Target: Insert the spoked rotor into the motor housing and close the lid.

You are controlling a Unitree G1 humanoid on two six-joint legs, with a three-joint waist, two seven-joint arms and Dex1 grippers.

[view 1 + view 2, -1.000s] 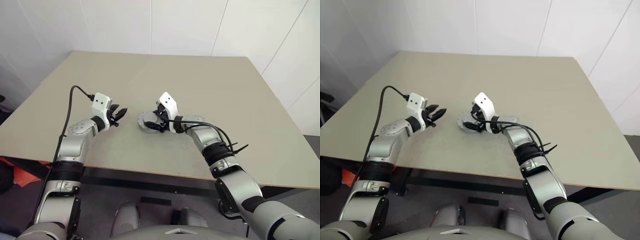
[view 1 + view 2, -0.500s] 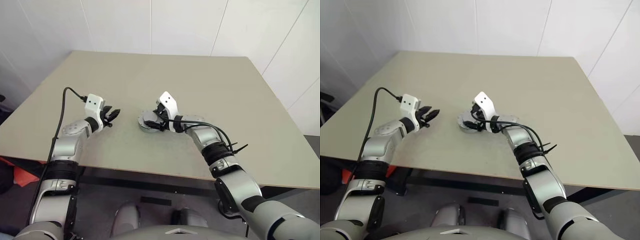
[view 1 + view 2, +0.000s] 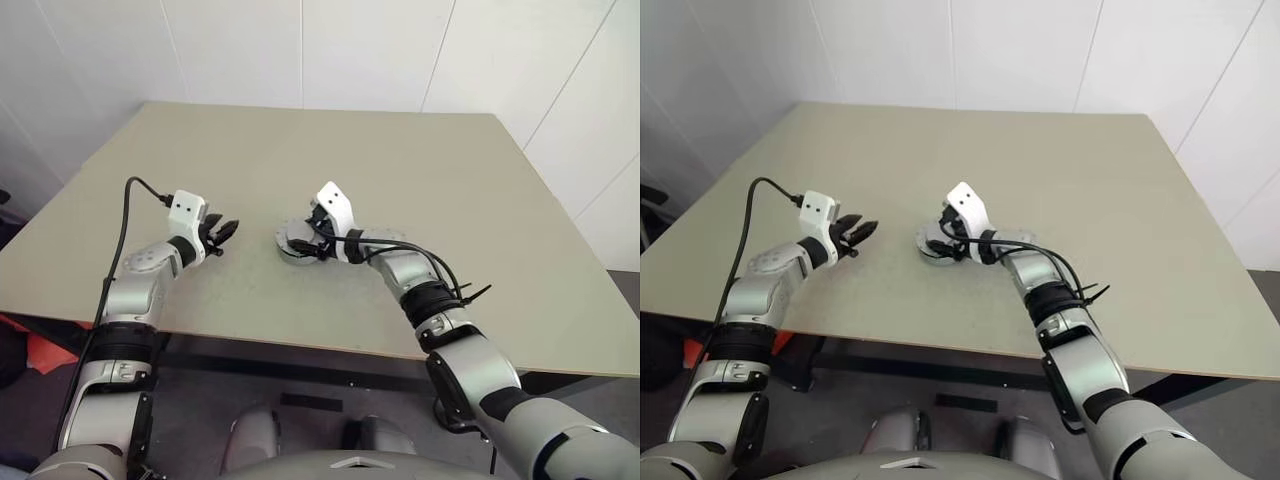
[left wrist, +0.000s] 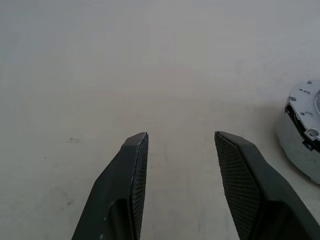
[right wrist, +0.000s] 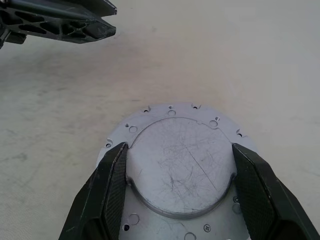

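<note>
1. Two grippers work over the table point(image 3: 420, 180), and only the right gripper point(image 5: 179, 150) is at the motor; the split looks deliberate, one arm finishing while the other keeps out of the way.
2. Its fingers point(image 5: 112, 185) stand wide, one to each side of the raised round centre of the lid point(image 5: 180, 170). Whether the pads press on that edge or merely flank it I cannot tell.
3. That lid lies plain grey face up, level and centred on the motor housing point(image 4: 302, 137), near the middle of the table's front half. Nothing of the copper windings or the spoked rotor can be seen, so my judgement is that the rotor is already inside and the housing is closed.
4. A straddling hold of this kind suits squaring or seating a disc, since force from both sides keeps it from sliding off centre.
5. Off to the side, the left gripper point(image 4: 181, 150) hovers over bare table with its fingers parted and nothing between them, pointing toward the housing but well apart from it.
</note>
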